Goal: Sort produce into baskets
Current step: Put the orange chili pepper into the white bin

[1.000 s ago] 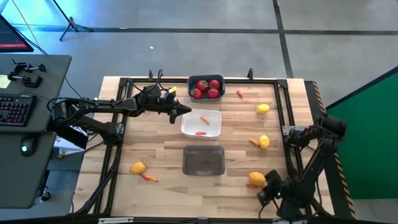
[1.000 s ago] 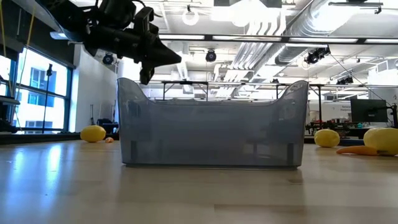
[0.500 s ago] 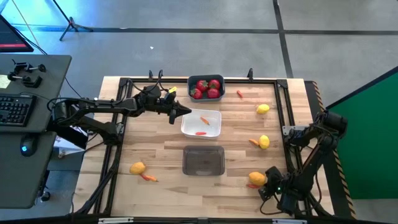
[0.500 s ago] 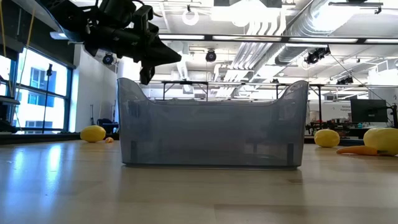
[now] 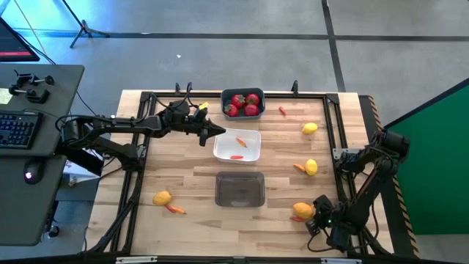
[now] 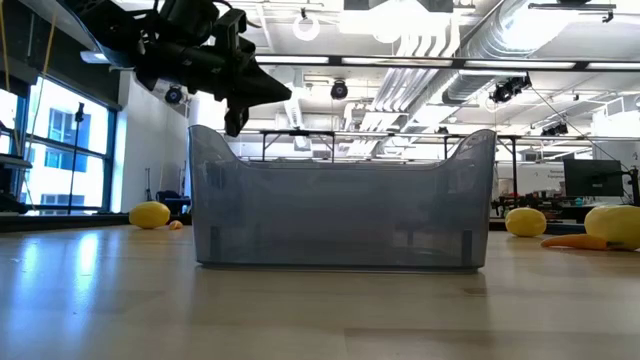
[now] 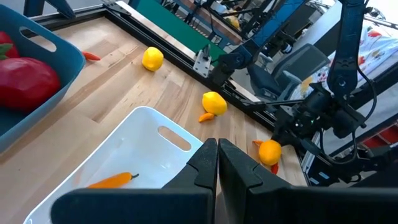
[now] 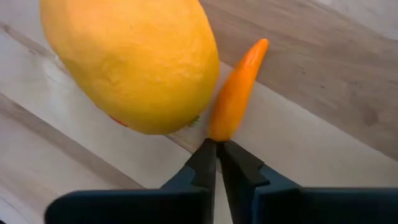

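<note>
Down at the near right corner of the desk (image 5: 190, 176), my right claw (image 8: 216, 148) is sitting with its fingers pressed together just at the blunt end of a small carrot (image 8: 235, 92), which is lying against a lemon (image 8: 130, 59). A moment ago those fingers were standing apart; now they are meeting with nothing between them, and the carrot is lying flat on the wood just beyond the tips. I am reading that as a missed pinch, so this carrot is not yet on its way to a basket.

My left claw (image 7: 217, 163) is hanging shut and empty over the left edge of the white basket (image 5: 237, 146), where two carrots are already lying. Strawberries (image 5: 243, 103) are filling the dark blue basket (image 5: 226, 95) at the far side, while the translucent grey basket (image 5: 239, 189) is sitting in the middle with no lemons in it
</note>
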`<state>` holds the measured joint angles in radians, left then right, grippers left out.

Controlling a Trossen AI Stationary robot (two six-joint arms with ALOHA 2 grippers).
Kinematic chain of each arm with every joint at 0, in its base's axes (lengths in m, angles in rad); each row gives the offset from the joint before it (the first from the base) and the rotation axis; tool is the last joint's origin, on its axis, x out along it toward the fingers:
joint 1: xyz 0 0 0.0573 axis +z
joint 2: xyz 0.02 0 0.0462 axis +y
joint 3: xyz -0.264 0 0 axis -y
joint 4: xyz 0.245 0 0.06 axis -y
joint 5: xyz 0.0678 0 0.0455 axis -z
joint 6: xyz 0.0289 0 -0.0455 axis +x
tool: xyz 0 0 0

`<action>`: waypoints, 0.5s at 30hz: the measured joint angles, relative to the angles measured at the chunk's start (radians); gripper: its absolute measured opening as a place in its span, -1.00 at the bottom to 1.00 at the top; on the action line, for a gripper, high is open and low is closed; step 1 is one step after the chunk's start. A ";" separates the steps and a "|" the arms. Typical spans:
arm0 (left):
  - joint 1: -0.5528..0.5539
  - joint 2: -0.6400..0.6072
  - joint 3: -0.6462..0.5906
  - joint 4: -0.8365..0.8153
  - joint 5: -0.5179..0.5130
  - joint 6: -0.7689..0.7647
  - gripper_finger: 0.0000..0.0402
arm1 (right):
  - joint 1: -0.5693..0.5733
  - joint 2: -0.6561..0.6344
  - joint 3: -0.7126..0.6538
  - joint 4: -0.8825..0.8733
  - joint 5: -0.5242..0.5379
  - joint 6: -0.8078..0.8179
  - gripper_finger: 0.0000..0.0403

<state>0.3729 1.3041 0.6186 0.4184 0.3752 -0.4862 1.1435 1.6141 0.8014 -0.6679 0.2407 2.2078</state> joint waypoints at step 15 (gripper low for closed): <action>0.000 0.000 0.000 -0.002 -0.001 0.038 -1.00 | -0.060 -0.239 0.134 -0.381 0.005 -0.023 -1.00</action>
<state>0.3729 1.3041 0.6186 0.4164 0.3743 -0.4480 1.0839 1.3748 0.9350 -1.0491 0.2459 2.1850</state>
